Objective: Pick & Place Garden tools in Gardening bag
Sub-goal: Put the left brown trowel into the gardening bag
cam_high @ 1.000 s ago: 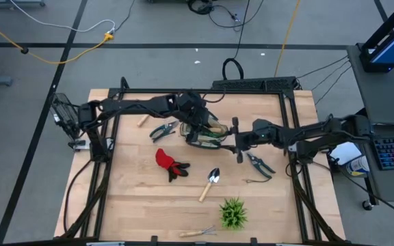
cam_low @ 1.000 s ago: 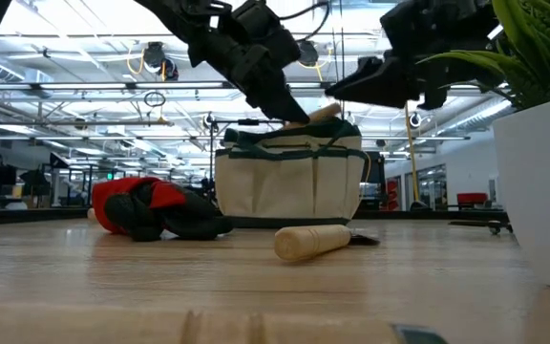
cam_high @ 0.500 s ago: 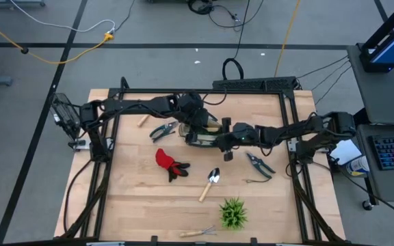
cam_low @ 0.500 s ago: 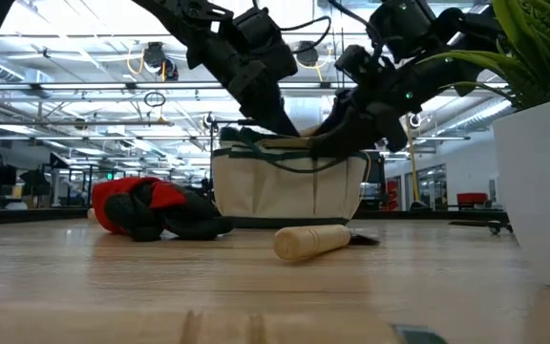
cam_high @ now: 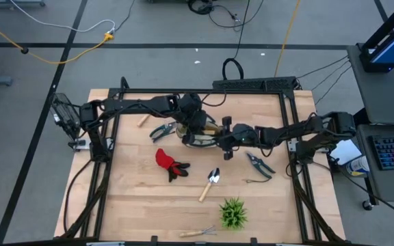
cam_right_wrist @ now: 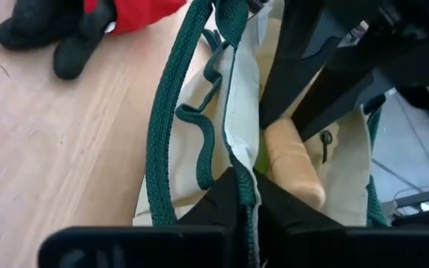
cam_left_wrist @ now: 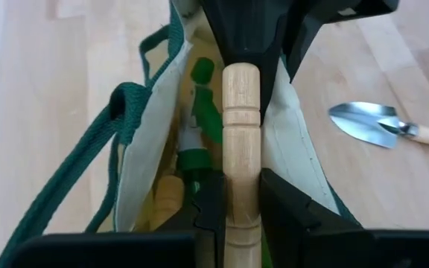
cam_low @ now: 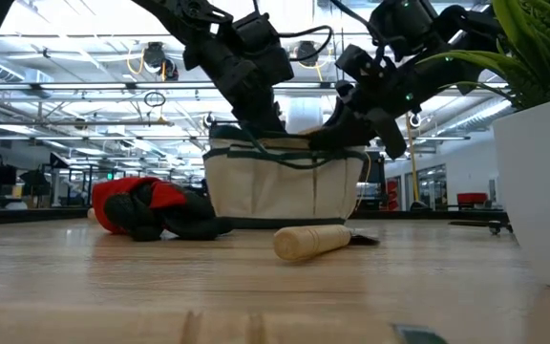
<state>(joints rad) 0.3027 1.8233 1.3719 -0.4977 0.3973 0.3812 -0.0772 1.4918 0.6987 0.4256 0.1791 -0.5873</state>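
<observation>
The cream gardening bag point(cam_high: 198, 134) with green trim stands on its base at the table's middle. My left gripper point(cam_left_wrist: 240, 202) is above its opening, shut on a wooden-handled tool point(cam_left_wrist: 240, 141) that points down into the bag. My right gripper point(cam_right_wrist: 248, 195) reaches in from the right and is shut on the bag's rim. On the table lie the red-and-black glove point(cam_high: 169, 163), a trowel point(cam_high: 211, 183), two pruning shears point(cam_high: 163, 130) point(cam_high: 259, 164), a small rake point(cam_high: 197, 233) and one more wooden handle point(cam_high: 142, 121). My left gripper pinches the tool's wooden handle point(cam_left_wrist: 240, 175) between its two fingers point(cam_left_wrist: 211, 212), back from the handle's rounded end. It comes slanting down from the table's left, fingers along the handle. The tool is clear of the table, its lower part hidden inside the bag. My right gripper pinches the bag's green-trimmed top rim point(cam_right_wrist: 243, 173) at the bag's right end, one finger point(cam_right_wrist: 226, 199) outside the cream wall and one inside. It comes from the table's right, slanting slightly down. The bag stays on the table.
A green spiky plant point(cam_high: 233, 213) in a white pot point(cam_low: 542, 182) stands near the front edge. The black frame rails point(cam_high: 293, 130) run along the table's sides. Bare wood lies at the front left point(cam_high: 135, 205).
My right gripper has moved toward the table's left and down to the bag and has shut on its rim. My left gripper has tipped further down, and the wooden handle, which stuck up above the rim, has sunk into the bag.
</observation>
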